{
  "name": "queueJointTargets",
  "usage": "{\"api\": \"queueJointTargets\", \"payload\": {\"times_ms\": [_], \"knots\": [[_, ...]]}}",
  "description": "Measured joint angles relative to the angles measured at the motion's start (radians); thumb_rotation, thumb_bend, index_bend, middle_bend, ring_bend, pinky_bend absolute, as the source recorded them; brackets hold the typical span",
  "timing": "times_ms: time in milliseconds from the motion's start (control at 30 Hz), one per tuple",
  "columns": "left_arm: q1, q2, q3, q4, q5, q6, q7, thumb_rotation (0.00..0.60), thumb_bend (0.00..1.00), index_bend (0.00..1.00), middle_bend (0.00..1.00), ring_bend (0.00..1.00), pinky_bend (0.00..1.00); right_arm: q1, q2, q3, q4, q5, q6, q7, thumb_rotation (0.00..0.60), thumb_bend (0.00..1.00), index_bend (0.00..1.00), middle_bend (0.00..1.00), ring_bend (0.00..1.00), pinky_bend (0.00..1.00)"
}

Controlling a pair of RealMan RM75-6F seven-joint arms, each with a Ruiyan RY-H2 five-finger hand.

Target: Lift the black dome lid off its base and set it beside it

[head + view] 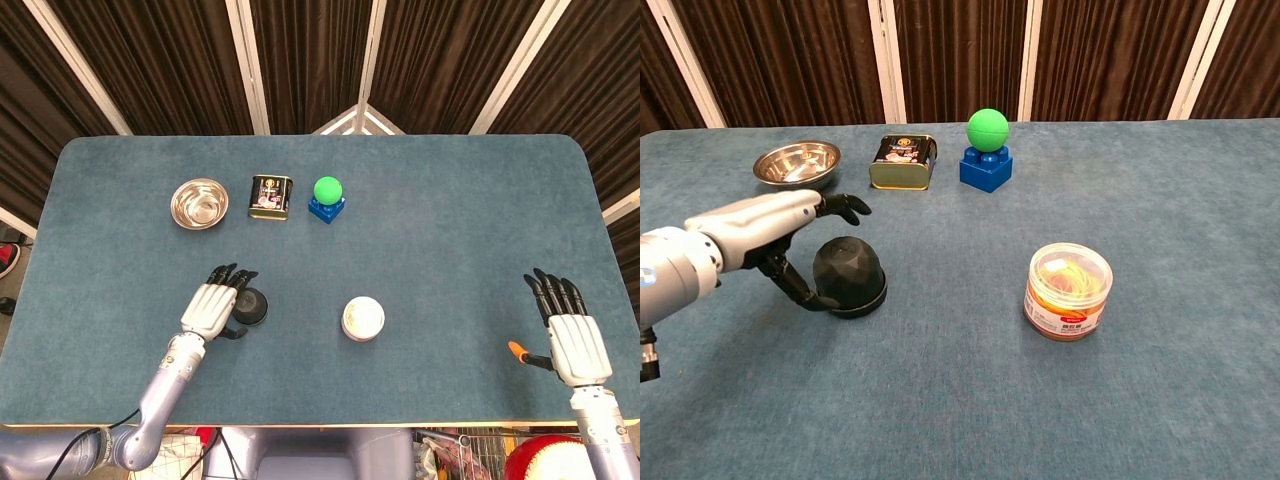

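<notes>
On the blue table, items listed from left to right:

Steel bowl: far side of the table, at about 11 o'clock from the dome lid; upright.

Left hand: just beside the dome lid, at its 9 o'clock in the head view. Fingers are spread and stretched forward above and beyond the lid's top, apart from it. The thumb reaches down along the lid's near-left side; whether it touches the lid cannot be told. The hand holds nothing.

Black dome lid: near-left part of the table, faceted, sitting on its base, whose dark rim shows beneath it in the chest view. The lid is not lifted off.

Gold tin: far side, at 3 o'clock from the steel bowl, lying flat with its printed face up.

Green ball: resting on top of the blue block, at 3 o'clock from the tin.

Clear tub: near the table's middle, at 3 o'clock from the lid and well apart from it; yellow contents, orange label.

Right hand: near-right edge of the table, seen in the head view only; fingers extended and slightly apart, holding nothing.
</notes>
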Motion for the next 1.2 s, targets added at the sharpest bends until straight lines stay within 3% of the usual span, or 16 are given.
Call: {"api": "queueJointTargets", "payload": {"times_ms": [400,633,733,967,1200], "knots": [[0.001,-0.026,0.0,0.017,-0.016,0.033,0.048,0.6,0.29,0.15,0.23,0.0,0.0,-0.005,0.0,-0.001,0.004,0.002,0.006,0.006,0.6,0.18,0.03,0.0,0.01,0.0],[-0.006,-0.048,-0.004,0.033,-0.021,0.037,0.063,0.6,0.51,0.17,0.29,0.0,0.0,0.0,-0.004,0.0,0.021,0.003,-0.005,0.021,0.6,0.18,0.03,0.0,0.01,0.0],[-0.007,-0.052,-0.005,0.032,-0.015,0.037,0.056,0.6,0.56,0.18,0.33,0.0,0.0,0.001,-0.005,-0.001,0.025,0.002,-0.006,0.025,0.6,0.19,0.03,0.0,0.01,0.0],[-0.006,-0.048,-0.005,0.022,-0.005,0.052,0.068,0.6,0.58,0.19,0.38,0.0,0.0,-0.012,0.009,-0.008,0.014,-0.007,0.013,0.044,0.6,0.19,0.03,0.0,0.01,0.0],[0.0,-0.006,-0.007,-0.078,0.024,0.05,0.025,0.6,0.57,0.2,0.36,0.0,0.0,-0.004,0.004,-0.005,-0.005,-0.003,0.001,0.01,0.6,0.18,0.03,0.0,0.01,0.0]]}}
